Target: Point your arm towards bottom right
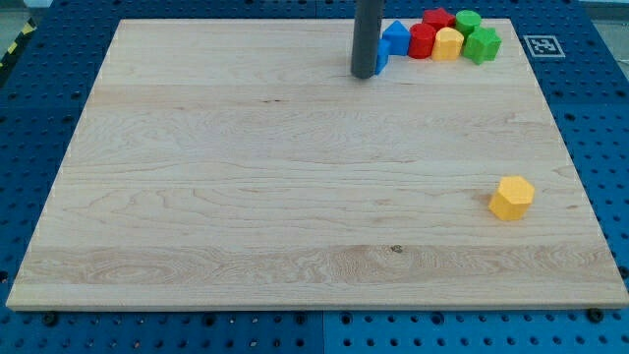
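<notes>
The rod's tip [364, 75] rests near the top edge of the wooden board [246, 197], touching or just beside a partly hidden blue block [382, 61] at the left end of a cluster: a second blue block [396, 35], two red blocks [423, 41] [438, 18], a yellow one [448, 43], two green ones [468, 20] [482, 44]. The arm carries no fingers, so nothing is gripped. The move toward the bottom right appears not yet begun; it likely calls for a long diagonal sweep, passing clear of the lone yellow hexagonal block [512, 198] at the view's right.

Pale wood-grain board [246, 177], blue pegboard surround [39, 324], dark grey rod [367, 34], blue, red, yellow, green blocks [447, 37].
</notes>
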`<move>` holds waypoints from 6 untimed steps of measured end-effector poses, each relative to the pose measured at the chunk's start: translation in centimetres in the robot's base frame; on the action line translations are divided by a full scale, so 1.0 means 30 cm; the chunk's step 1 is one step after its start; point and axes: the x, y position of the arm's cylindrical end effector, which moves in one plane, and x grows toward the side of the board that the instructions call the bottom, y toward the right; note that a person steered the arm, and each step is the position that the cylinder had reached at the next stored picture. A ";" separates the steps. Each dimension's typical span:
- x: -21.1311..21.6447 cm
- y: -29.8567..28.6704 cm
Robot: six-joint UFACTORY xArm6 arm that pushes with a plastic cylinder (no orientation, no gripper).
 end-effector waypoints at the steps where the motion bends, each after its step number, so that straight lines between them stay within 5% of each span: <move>1: -0.077 0.055; 2: -0.075 0.055; 4: 0.488 0.066; 5: 0.830 0.209; 6: 0.975 0.477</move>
